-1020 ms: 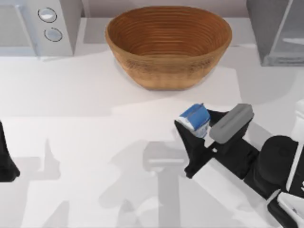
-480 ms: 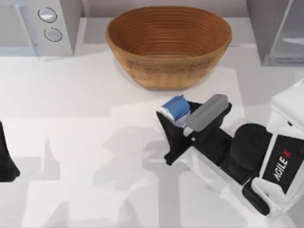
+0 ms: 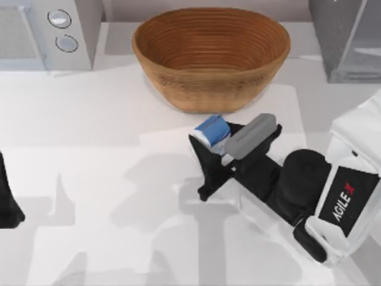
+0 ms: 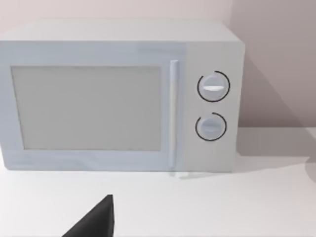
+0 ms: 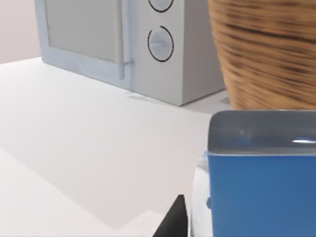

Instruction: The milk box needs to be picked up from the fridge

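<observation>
The milk box (image 3: 212, 130) is held off the tabletop by the right gripper (image 3: 215, 146), whose dark fingers are closed on it, one finger (image 3: 202, 156) being seen along its side. It is carried above the middle of the tabletop, just in front of the brown woven bowl (image 3: 211, 53), near the bowl's front wall but not visibly touching it. The fridge (image 3: 345, 37) is seen at the tabletop's far right corner, well apart from the carton, so the pick from it is judged to be done.

In the right wrist view the carton's blue face (image 5: 261, 195) is seen close up, with the bowl (image 5: 266, 49) behind it and the light grey appliance with two dials (image 5: 123, 39) farther off at the far left corner.

The carton is judged to be light and fairly stiff, though its thin walls may buckle under hard pressure, and its smooth faces could slip. A hold across two opposite flat sides, below the blue top, is judged best.

The left arm (image 3: 8, 199) is parked at the tabletop's left edge; whether its fingers are apart or together cannot be told.
</observation>
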You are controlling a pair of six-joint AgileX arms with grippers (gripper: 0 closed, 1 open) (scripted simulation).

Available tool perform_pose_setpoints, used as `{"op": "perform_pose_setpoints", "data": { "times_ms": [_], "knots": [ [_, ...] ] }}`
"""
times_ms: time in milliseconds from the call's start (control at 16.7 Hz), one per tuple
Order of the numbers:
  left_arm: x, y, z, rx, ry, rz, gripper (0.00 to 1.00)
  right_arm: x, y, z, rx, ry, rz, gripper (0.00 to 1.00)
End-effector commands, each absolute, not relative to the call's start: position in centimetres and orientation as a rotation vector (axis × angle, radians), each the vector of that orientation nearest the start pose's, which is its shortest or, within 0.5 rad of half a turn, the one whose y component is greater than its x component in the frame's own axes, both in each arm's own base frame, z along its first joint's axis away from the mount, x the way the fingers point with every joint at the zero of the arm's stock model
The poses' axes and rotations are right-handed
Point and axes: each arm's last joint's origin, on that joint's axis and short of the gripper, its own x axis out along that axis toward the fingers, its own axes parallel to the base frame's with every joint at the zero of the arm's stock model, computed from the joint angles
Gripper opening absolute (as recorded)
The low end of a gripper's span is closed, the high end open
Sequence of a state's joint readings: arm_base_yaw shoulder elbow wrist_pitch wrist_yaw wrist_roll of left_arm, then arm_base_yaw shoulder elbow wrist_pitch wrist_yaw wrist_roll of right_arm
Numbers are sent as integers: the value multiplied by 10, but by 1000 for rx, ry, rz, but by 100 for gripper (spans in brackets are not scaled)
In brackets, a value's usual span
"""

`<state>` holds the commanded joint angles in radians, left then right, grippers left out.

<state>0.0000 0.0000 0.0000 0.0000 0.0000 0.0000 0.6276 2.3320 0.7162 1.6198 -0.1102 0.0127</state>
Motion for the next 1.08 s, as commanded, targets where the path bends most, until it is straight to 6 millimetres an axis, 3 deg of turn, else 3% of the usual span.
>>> {"op": "perform_pose_setpoints", "data": {
  "times_ms": [720,1080],
  "knots": [
    [106,-1,160,0,0,0,100,283,213,43,2,-2,765,98],
    [106,-1,160,0,0,0,100,283,213,43,2,-2,765,100]
  ]
}}
